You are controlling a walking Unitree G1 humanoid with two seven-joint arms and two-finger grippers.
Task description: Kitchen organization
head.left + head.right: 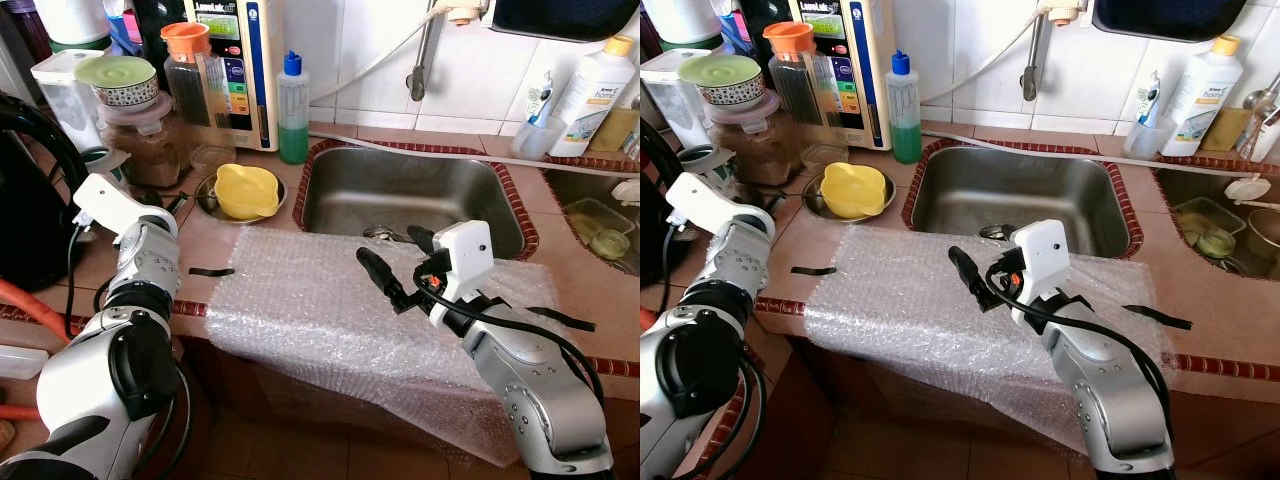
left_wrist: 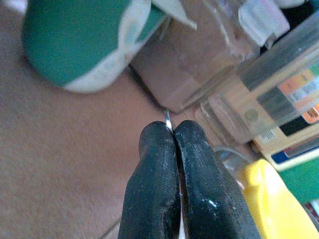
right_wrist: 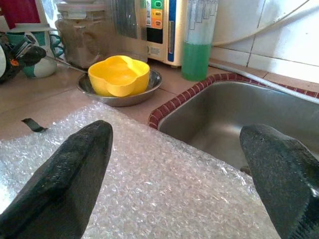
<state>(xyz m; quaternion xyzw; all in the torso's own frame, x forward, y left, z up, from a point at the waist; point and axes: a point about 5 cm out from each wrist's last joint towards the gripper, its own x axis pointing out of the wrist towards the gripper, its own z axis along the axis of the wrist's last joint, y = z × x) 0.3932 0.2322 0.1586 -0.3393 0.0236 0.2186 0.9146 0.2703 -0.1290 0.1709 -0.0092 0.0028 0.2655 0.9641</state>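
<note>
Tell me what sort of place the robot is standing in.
Most likely a home kitchen, at the counter. A stainless steel sink is set into the tiled worktop, a faucet hangs from the tiled wall above it, and a green dish soap bottle stands beside jars of dry goods.

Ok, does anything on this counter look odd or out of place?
Yes: a sheet of bubble wrap is spread over the counter in front of the sink, its front edge drooping over the counter's edge. The open right gripper hovers over it. Black tape strips sit at its sides.
</note>
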